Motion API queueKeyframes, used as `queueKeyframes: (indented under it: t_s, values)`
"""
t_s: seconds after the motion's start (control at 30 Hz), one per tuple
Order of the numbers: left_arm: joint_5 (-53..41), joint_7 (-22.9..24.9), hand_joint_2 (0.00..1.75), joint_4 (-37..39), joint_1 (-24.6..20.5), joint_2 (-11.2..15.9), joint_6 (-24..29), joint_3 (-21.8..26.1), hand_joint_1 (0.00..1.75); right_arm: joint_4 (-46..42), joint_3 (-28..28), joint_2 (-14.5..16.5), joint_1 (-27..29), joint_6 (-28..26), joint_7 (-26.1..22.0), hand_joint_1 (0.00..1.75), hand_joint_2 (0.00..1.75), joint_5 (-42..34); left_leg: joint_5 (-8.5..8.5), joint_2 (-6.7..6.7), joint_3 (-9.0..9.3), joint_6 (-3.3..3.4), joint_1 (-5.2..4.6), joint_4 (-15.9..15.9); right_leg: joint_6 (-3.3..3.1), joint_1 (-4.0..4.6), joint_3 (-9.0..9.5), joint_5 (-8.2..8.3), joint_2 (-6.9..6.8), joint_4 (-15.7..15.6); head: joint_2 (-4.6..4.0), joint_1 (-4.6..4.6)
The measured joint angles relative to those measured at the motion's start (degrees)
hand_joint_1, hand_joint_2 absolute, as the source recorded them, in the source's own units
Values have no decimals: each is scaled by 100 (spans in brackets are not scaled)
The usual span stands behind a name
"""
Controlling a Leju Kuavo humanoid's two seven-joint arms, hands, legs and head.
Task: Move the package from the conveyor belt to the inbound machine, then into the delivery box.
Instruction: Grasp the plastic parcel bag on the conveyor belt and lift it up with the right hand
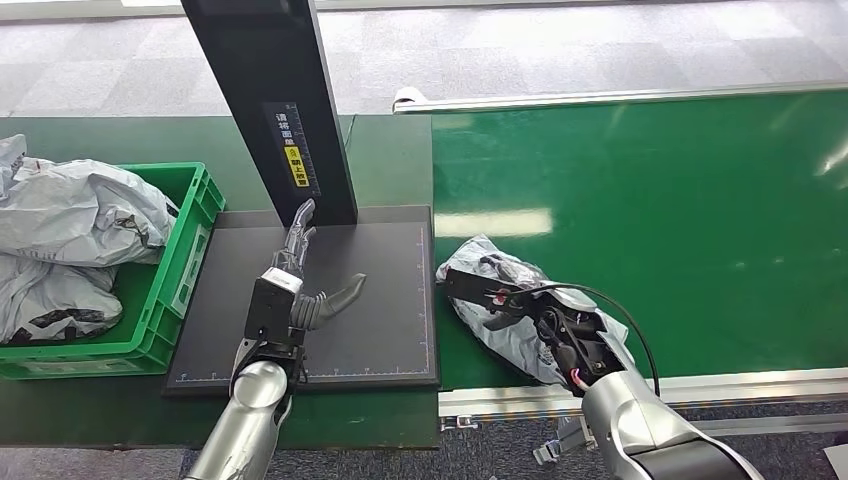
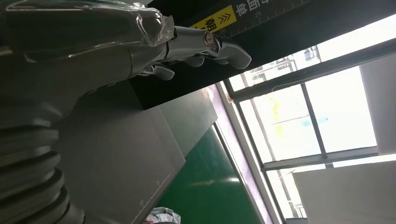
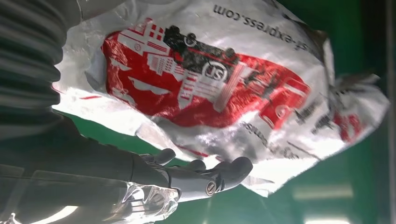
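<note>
Fingers [image 3: 224, 173] of right hand [image 1: 520, 305] spread apart against crumpled silver-grey package [image 1: 505, 320], holding nothing; red-and-black print with partly readable "-express.com", lying at near edge of green conveyor belt [image 1: 700, 220] beside black inbound machine [image 1: 380, 320]. Left hand [image 1: 300, 285] flat and unclenched above machine's platform, below yellow label [image 1: 297, 167] with unreadable characters. Green delivery box [image 1: 175, 270] left, holding grey bags [image 1: 70, 215].

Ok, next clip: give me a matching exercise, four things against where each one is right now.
Things:
1. left hand
2. right hand
3. grey package
4. green crate

Places:
A. on the green conveyor belt
B. over the black platform
C. beside the platform, with grey bags inside
D. at the package

Pairs: 1-B, 2-D, 3-A, 4-C
</note>
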Motion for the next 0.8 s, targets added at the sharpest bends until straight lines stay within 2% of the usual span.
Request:
queueKeyframes:
  t_s: [0.2,0.33,0.5,0.8]
  values:
    - [38,27,175,77,-21,-1,63,-16,0,142,0,-2,-23,119,293,0,175,97,0,0,0,0,0,0,0,0,0,0,0,0,0,0]
    - [40,27,175,111,-20,-1,121,-17,0,253,0,-2,-53,200,403,171,175,140,0,0,0,0,0,0,0,0,0,0,0,0,0,0]
    - [79,18,175,161,-17,2,196,-15,0,345,10,-3,-105,270,370,162,175,228,0,0,0,0,0,0,0,0,0,0,0,0,0,-1]
    - [149,-19,175,281,-17,2,237,-15,0,464,11,-3,-162,370,322,164,175,208,0,0,0,0,0,0,0,0,1,0,0,0,0,0]
